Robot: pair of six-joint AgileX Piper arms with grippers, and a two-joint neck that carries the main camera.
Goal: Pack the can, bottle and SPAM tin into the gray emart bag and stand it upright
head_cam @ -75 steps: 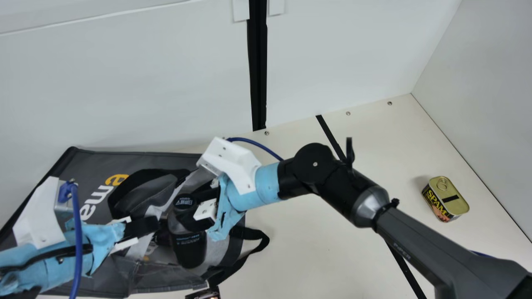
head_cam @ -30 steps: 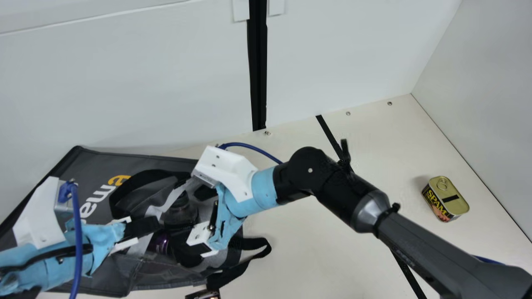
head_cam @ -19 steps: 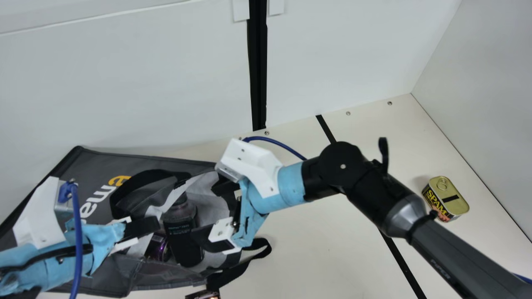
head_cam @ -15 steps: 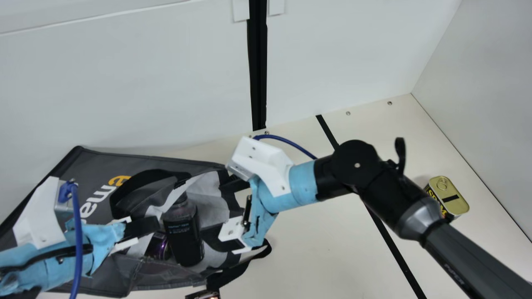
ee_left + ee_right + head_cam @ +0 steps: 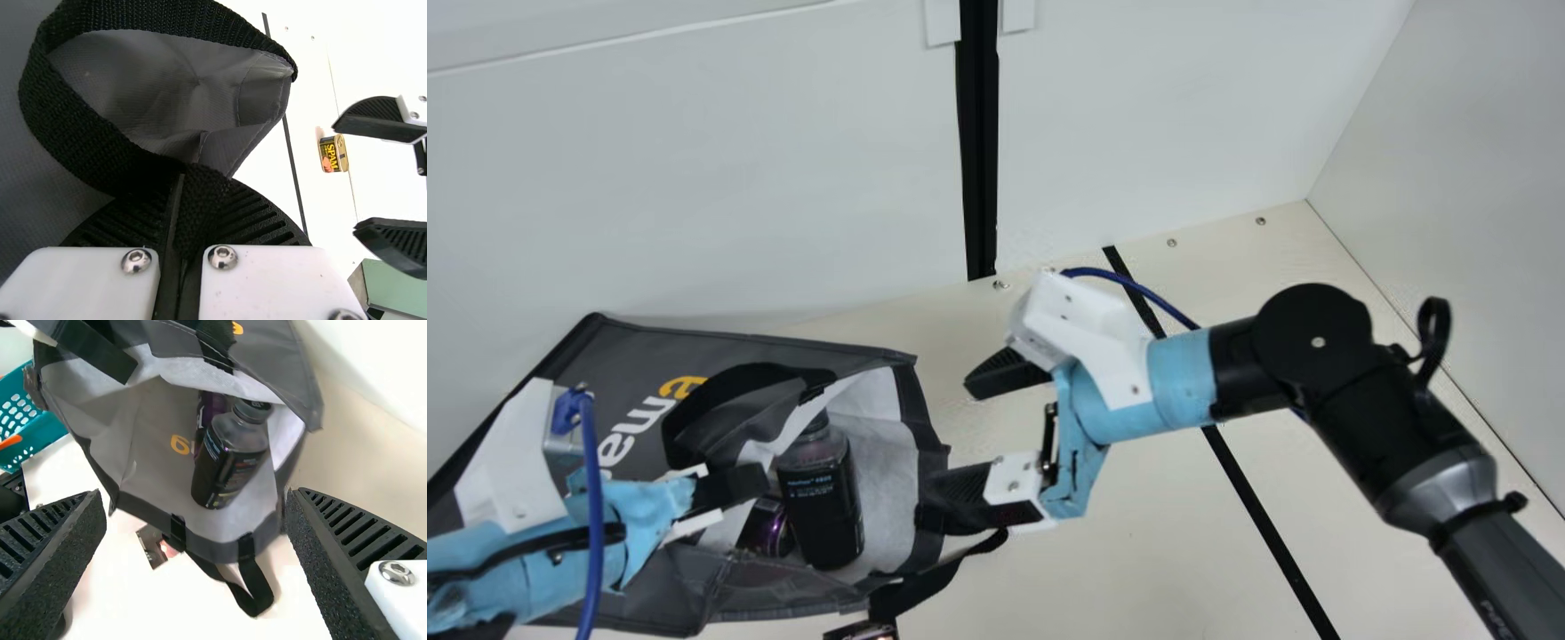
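My left end effector [image 5: 758, 481] pinches the limp strap [image 5: 33, 100]; my open right one [image 5: 948, 443] should flank the rigid tin [image 5: 333, 153].

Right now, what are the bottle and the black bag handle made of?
The bottle looks like smooth, shiny plastic, see-through below its cap, but could be glass. The handle seems to be rough, dull woven fabric, because criss-cross threads show.

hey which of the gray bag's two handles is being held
The handle looping over the printed side of the bag, clamped in the left gripper; the other handle juts over the table.
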